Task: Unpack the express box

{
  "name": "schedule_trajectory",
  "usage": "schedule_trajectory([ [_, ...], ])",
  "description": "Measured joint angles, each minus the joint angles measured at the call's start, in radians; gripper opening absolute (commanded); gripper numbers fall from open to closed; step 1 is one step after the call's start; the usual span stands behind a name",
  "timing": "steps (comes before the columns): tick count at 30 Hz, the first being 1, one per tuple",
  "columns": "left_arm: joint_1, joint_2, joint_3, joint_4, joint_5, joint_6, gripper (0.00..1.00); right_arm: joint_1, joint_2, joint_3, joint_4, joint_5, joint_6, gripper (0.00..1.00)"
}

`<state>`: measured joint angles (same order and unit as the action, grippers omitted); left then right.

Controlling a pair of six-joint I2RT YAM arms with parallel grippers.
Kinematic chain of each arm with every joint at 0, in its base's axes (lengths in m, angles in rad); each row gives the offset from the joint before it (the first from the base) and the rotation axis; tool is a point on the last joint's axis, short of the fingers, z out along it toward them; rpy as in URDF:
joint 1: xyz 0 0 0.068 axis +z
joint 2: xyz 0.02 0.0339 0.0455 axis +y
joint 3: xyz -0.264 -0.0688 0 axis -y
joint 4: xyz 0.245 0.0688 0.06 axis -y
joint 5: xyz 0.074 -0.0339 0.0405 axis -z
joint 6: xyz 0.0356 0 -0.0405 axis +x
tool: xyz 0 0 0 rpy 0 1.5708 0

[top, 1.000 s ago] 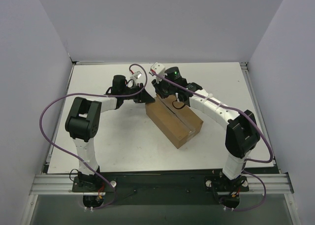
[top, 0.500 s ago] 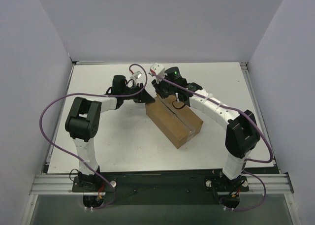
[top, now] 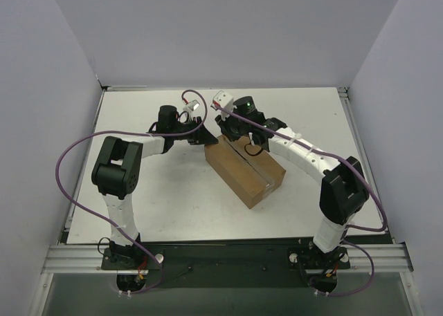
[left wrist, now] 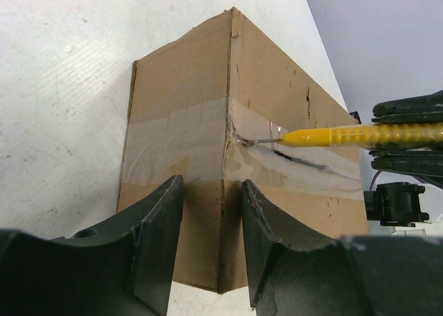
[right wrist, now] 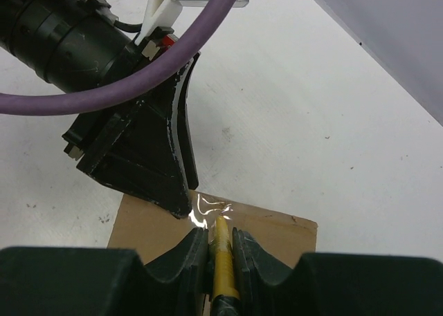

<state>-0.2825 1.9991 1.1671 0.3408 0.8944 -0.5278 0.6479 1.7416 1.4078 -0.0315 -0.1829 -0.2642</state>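
The black right gripper (right wrist: 220,244) pinches a slim yellow utility knife (right wrist: 223,269), its tip at the shiny taped edge of the brown cardboard express box (right wrist: 280,234), beside the black left gripper (right wrist: 163,169).

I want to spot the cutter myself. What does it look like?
Find the brown express box in the middle. At its far, taped end, the right end effector pinches a thin utility knife. It is the only bright yellow thing there.

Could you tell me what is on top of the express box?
On the express box, clear tape covers the top seam, and the yellow knife in the right tool touches it. Shut flaps hide the contents.
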Motion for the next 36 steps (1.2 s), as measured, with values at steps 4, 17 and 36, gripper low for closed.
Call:
schedule_trajectory([
  [4, 0.000, 0.000, 0.000, -0.001, -0.001, 0.000, 0.47, 0.001, -0.016, -0.006, -0.023, 0.003, 0.001, 0.00],
  [17, 0.000, 0.001, 0.009, -0.012, -0.004, -0.002, 0.47, 0.009, -0.095, -0.060, -0.118, 0.025, 0.014, 0.00],
  [36, 0.000, 0.008, 0.016, -0.015, -0.003, -0.010, 0.47, 0.015, -0.198, -0.143, -0.183, 0.062, 0.029, 0.00],
])
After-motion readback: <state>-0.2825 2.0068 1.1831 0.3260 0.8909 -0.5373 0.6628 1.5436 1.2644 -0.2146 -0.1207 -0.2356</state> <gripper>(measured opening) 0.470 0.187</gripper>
